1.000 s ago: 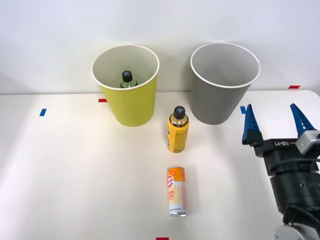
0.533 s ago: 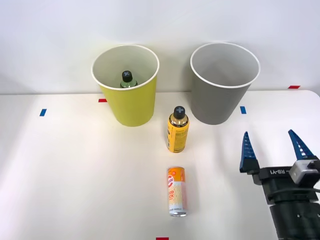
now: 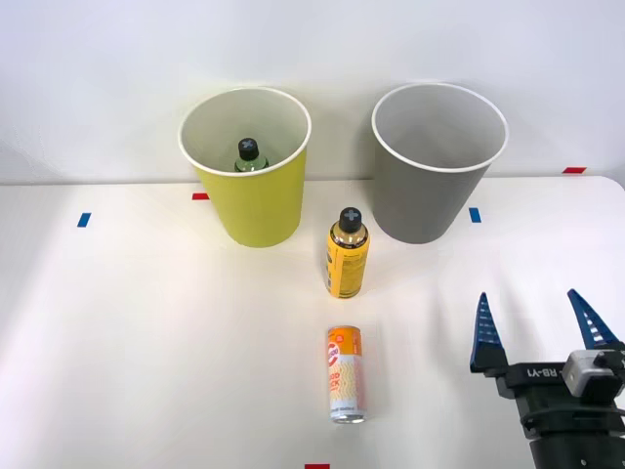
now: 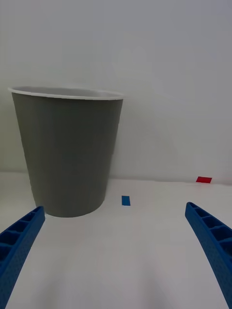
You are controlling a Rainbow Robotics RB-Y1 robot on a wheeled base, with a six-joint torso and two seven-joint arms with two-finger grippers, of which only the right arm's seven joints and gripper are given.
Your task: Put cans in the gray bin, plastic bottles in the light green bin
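An orange-and-white can lies on its side at lower centre of the table; it is probably light, rigid and slippery, so grip across its middle. At lower right, the right gripper is spread wide, holding nothing; a yellow bottle stands between the bins.

The orange-and-white can has shiny metal ends; the gray bin looks matt and smooth.

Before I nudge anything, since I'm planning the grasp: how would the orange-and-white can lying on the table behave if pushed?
The orange-and-white can lies on its side, so a sideways push would probably roll it. Its smooth round wall may slip in the open right pincer. It looks rigid.
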